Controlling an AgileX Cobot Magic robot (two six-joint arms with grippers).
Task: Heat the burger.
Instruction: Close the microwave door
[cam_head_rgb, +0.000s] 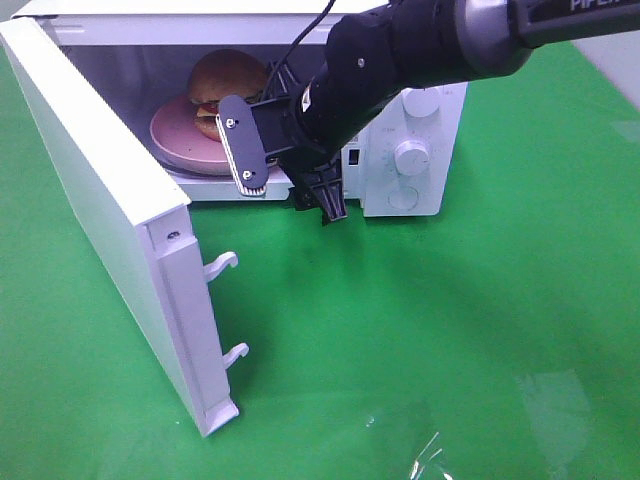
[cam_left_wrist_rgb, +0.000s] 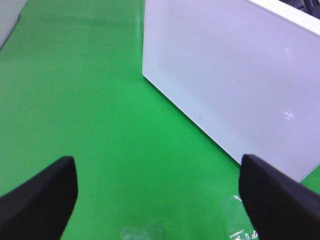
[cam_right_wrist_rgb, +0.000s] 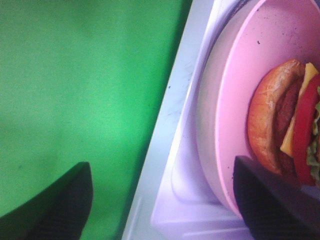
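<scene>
The burger (cam_head_rgb: 222, 82) sits on a pink plate (cam_head_rgb: 178, 142) inside the open microwave (cam_head_rgb: 415, 150). In the right wrist view the burger (cam_right_wrist_rgb: 285, 130) appears sideways, showing bun, tomato, cheese and lettuce on the plate (cam_right_wrist_rgb: 235, 100). My right gripper (cam_head_rgb: 285, 175) hangs at the microwave's mouth, just in front of the plate. It is open and nothing is held between its fingers (cam_right_wrist_rgb: 55, 200). One fingertip overlaps the plate's near rim. My left gripper (cam_left_wrist_rgb: 160, 200) is open over the green cloth and faces the outer side of the door (cam_left_wrist_rgb: 235, 75).
The microwave door (cam_head_rgb: 110, 200) stands swung out to the left, with two latch hooks (cam_head_rgb: 222, 265) on its free edge. The control knobs (cam_head_rgb: 410, 155) are on the right of the microwave front. Green cloth (cam_head_rgb: 420, 330) covers the table.
</scene>
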